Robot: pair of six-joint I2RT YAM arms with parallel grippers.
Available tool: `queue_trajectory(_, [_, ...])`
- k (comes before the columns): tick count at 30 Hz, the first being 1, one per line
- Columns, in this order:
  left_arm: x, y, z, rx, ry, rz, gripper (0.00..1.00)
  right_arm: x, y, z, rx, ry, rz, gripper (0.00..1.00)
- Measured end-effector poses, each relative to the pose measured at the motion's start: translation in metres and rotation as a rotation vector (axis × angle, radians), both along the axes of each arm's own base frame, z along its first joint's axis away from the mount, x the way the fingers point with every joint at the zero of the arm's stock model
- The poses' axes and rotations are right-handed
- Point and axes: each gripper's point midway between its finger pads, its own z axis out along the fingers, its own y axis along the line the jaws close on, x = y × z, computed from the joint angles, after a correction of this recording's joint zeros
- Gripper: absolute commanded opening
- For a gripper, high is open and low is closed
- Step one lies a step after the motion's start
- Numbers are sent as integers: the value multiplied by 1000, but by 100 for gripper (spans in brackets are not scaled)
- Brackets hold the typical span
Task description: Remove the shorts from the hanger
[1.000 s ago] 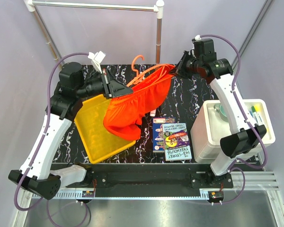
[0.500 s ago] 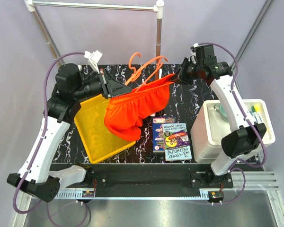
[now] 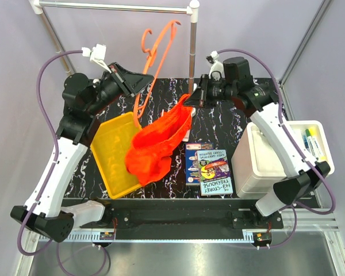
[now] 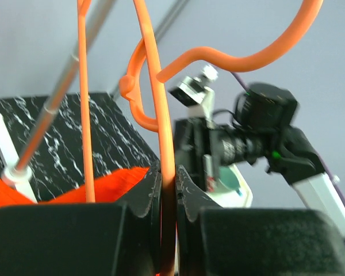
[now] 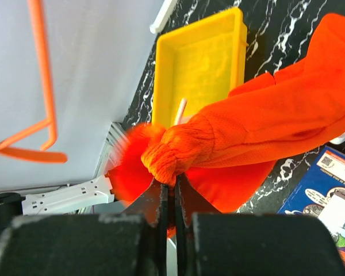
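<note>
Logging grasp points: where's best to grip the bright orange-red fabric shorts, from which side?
Take the orange-red shorts by the gathered waistband end, raised at upper right, coming from the right, where the right claw pinches now. It bunches into a thick ridge; the rest hangs limp toward the yellow plastic tray.

The left arm [image 3: 52, 167] rises from its near-left base, bends at the elbow and turns its wrist up toward the middle. The left gripper [image 3: 142, 80] is lifted high, its jaws pinched tight on a thin bar of the hanger [image 3: 156, 49]. The right arm [image 3: 276, 132] reaches up and inward with its wrist pointing left. The right gripper [image 3: 190, 102] is clamped on a bunched edge of the shorts [image 3: 158, 144], lower than the left.
</note>
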Motion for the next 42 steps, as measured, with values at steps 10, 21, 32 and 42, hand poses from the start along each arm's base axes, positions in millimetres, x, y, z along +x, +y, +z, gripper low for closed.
queue_trajectory(10, [58,13,-30,-15,160,212,0,-6,-10,20,9,-63,-32,0])
queue_trajectory(21, [115,-4,-1,-61,187,232,0,-5,-15,13,-27,-56,-50,0])
queue_trajectory(32, [170,-25,14,-183,225,215,0,-3,-20,16,-53,-80,-66,0])
queue_trajectory(42, [187,-33,-20,-164,322,217,18,-2,-25,13,-73,-75,-80,0])
